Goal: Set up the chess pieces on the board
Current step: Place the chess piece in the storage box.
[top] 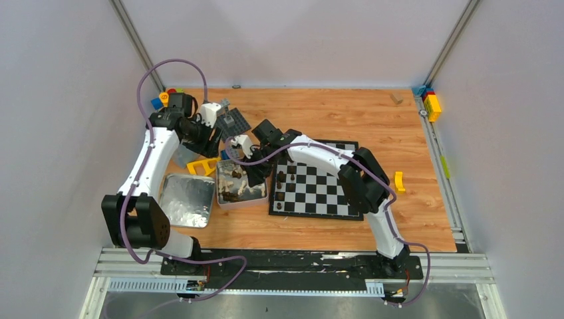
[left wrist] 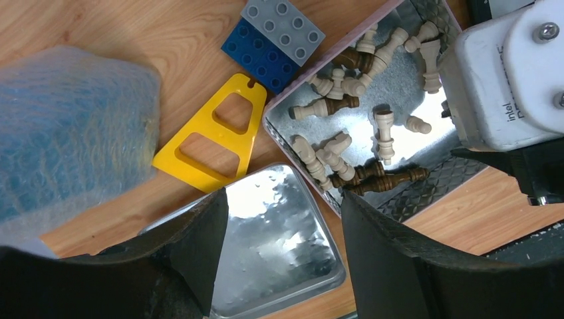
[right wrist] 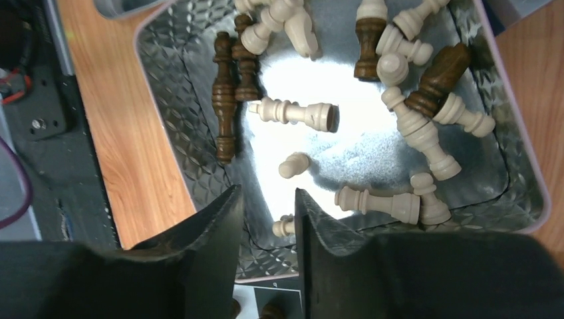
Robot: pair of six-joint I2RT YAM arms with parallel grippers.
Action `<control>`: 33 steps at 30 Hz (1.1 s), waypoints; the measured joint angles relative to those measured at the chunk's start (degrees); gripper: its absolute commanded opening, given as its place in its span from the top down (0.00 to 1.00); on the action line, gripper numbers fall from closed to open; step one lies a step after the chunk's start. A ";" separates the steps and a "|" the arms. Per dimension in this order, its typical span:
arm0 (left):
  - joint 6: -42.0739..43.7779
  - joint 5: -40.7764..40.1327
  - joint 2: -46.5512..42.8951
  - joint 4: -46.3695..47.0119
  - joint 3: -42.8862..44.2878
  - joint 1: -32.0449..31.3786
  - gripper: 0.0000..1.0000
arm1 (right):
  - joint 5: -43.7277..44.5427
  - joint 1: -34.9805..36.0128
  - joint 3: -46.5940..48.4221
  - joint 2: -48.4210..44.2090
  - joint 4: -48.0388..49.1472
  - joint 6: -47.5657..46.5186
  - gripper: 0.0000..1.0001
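As the right end effector (right wrist: 267, 194) hovers parted by the tin (right wrist: 166, 80) wall, the left end effector (left wrist: 284, 201) gapes.

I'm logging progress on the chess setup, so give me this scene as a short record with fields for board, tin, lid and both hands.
board: chessboard, a few dark pieces standing along the edge nearest the tin
tin: metal tin, cream and brown chess pieces lying loose inside
lid: tin lid beside the tin, away from the board
left hand: open, holding nothing, above the lid
right hand: slightly open, holding nothing, over the tin
clutter: yellow plastic triangle near the tin
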 measured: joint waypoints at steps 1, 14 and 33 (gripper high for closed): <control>0.07 0.22 0.00 0.76 -0.68 0.02 0.30 | 0.57 0.13 0.00 0.26 -0.46 -0.15 0.57; 8.61 4.61 -1.57 10.10 -10.56 -2.93 0.41 | 3.06 -1.81 0.31 -4.50 -2.45 -1.03 0.52; 26.58 -7.61 13.09 9.97 -14.01 -21.55 0.53 | 1.60 -17.62 -7.87 -15.45 -2.54 -0.55 0.56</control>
